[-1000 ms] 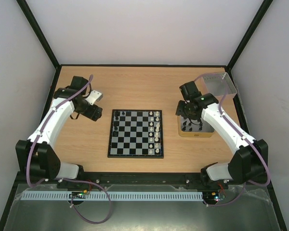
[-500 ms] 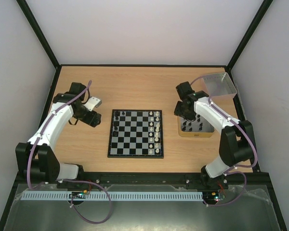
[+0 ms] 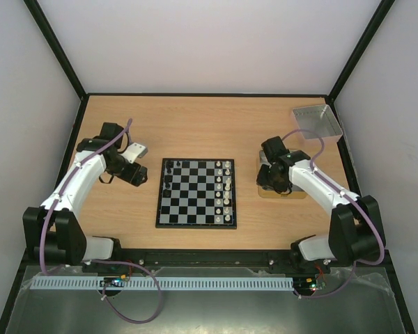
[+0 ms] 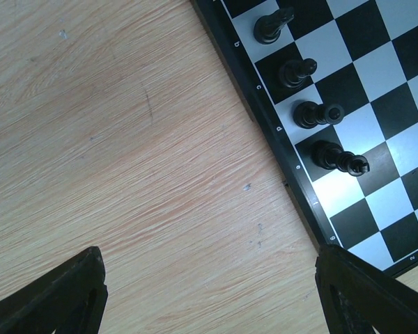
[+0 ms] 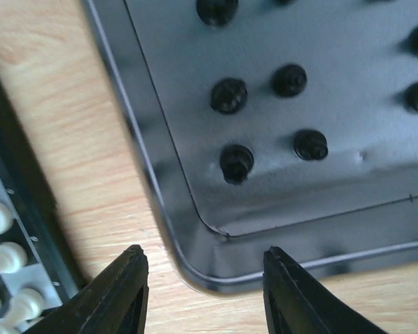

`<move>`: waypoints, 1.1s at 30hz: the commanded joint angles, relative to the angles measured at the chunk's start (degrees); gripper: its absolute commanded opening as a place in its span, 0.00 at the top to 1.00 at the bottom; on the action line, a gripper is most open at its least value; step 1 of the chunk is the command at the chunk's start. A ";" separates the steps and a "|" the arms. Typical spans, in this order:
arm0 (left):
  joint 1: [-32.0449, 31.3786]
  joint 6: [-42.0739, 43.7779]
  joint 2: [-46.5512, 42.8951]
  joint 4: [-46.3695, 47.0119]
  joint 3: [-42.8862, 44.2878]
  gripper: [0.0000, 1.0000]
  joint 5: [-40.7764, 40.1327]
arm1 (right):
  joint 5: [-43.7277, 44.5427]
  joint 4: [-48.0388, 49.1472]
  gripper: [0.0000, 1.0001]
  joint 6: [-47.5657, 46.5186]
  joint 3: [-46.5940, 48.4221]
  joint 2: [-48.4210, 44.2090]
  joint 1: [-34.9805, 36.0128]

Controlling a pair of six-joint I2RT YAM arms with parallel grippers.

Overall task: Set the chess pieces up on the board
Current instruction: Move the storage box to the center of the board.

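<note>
- Roughly halfway, to judge from the board (image 3: pixel 195 198), centred on the tabletop (image 3: pixel 195 125) between both arms.
- Done, or close to it, along the board's right edge: two files of white pieces (image 3: pixel 226 188), too small from above to count one by one.
- Barely begun along the left edge: four black pieces (image 4: pixel 313 115) in the outermost file in the left wrist view, with bare squares beside them.
- Left to move, by this reckoning: most of the black side, with more black figures (image 5: pixel 228 95) upright inside the gold-rimmed tin (image 5: pixel 299 236) just right of the board.
- Over a corner of that tin, low and close: the right hand (image 5: pixel 203 278), fingers apart, nothing between them, no figure gripped yet.
- Above bare wood just left of the board: the left hand (image 4: pixel 209 285), spread wide and empty, near the black file but touching none of it.
- At the back right corner, well apart from the board: a clear tray (image 3: pixel 317 122), contents impossible to make out.
- Likely next, as a judgement only: a black figure out of the tin and across to the left files.
</note>
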 commanded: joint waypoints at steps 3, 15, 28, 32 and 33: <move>0.32 0.60 0.64 0.07 -0.69 0.18 1.72 | -1.19 2.69 0.57 -0.26 -2.93 -1.69 0.65; 0.62 0.86 -0.01 0.65 -1.62 0.19 1.13 | -1.99 4.20 0.60 0.68 -3.57 1.46 2.12; 1.65 1.79 -0.95 1.89 -2.86 0.19 0.87 | -3.70 2.50 0.69 9.77 -11.39 -6.68 7.08; 1.88 2.07 -0.71 2.22 -2.82 0.19 0.86 | -3.98 1.35 0.70 13.49 -13.19 -10.09 9.97; 1.89 2.22 -0.56 2.26 -2.80 0.19 0.87 | -4.23 1.16 0.71 14.60 -13.70 -10.90 10.91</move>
